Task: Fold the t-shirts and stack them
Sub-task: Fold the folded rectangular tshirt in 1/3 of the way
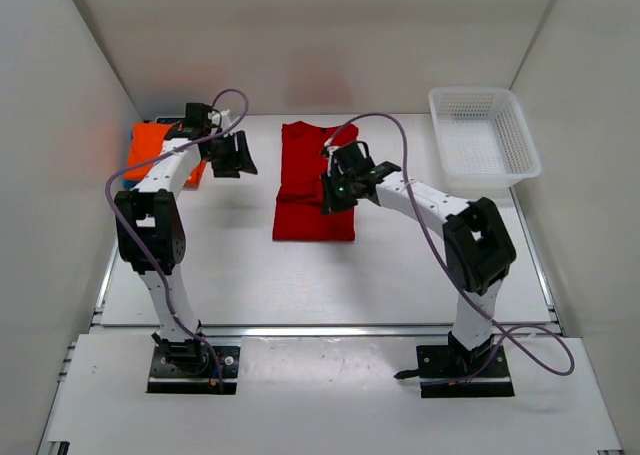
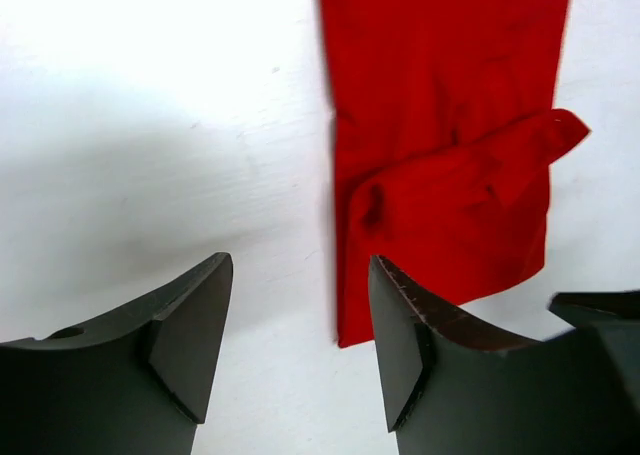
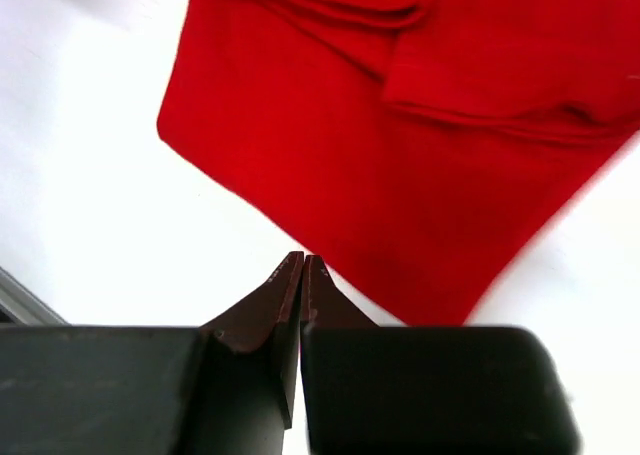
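A deep red t-shirt (image 1: pixel 315 180) lies folded into a long rectangle in the middle of the table, a sleeve turned over on top. An orange t-shirt (image 1: pixel 152 145) lies at the back left, partly hidden by the left arm. My left gripper (image 1: pixel 236 159) hangs open just left of the red shirt, with only bare table between its fingers (image 2: pixel 300 325); the red shirt (image 2: pixel 440 95) shows ahead and to the right. My right gripper (image 1: pixel 336 193) is over the red shirt's right side. Its jaws (image 3: pixel 302 265) are shut on nothing, at the edge of the red shirt (image 3: pixel 400 145).
A white lattice basket (image 1: pixel 483 135) stands at the back right corner. White walls close the table in on the left, back and right. The arm bases sit on the near edge.
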Robot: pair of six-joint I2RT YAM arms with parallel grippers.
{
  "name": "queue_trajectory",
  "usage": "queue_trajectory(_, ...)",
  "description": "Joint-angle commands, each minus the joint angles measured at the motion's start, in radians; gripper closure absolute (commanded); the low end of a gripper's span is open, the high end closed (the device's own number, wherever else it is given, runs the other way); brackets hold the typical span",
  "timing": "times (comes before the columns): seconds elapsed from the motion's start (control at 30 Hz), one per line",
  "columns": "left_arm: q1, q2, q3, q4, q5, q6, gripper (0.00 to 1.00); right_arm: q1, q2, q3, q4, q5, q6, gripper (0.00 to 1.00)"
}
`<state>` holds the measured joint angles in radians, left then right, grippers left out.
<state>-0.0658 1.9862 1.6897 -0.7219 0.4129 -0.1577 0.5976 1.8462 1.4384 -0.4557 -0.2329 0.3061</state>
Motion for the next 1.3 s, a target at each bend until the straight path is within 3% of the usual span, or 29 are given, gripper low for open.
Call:
queue_trajectory(0.0,0.03,-0.072,-0.106,0.024,0.021,-0.019,0.33,0.027,0.094,0.04,0.068,0.004,0.018,1.0)
queue_trajectory(0.3,0.027,-0.116,-0.213,0.041,0.029,-0.028,0.34,0.094,0.326,0.353,-0.102,0.26,-0.048,1.0)
queue_trajectory(0.57,0.046,-0.099,-0.2,0.032,0.027,-0.026,0.34,0.064,0.41,0.437,-0.152,0.34,-0.12,1.0)
queue_trajectory(0.87,0.057,-0.096,-0.197,0.013,0.024,-0.017,0.33,-0.01,0.596,0.761,-0.172,0.382,-0.134,1.0)
queue_trajectory(1.03,0.044,-0.096,-0.185,-0.005,0.018,0.01,0.33,-0.016,0.614,0.933,-0.166,0.455,-0.16,1.0)
queue_trajectory(1.17,-0.002,-0.093,-0.212,-0.022,0.075,0.037,0.33,-0.007,0.527,0.897,-0.218,0.509,-0.156,1.0)
queue_trajectory(1.2,-0.009,-0.089,-0.217,-0.03,0.089,0.055,0.33,-0.007,0.487,0.857,-0.253,0.529,-0.15,0.98)
queue_trajectory(1.27,-0.069,-0.081,-0.241,-0.051,0.101,0.078,0.28,-0.022,0.425,0.793,-0.297,0.476,-0.081,0.75)
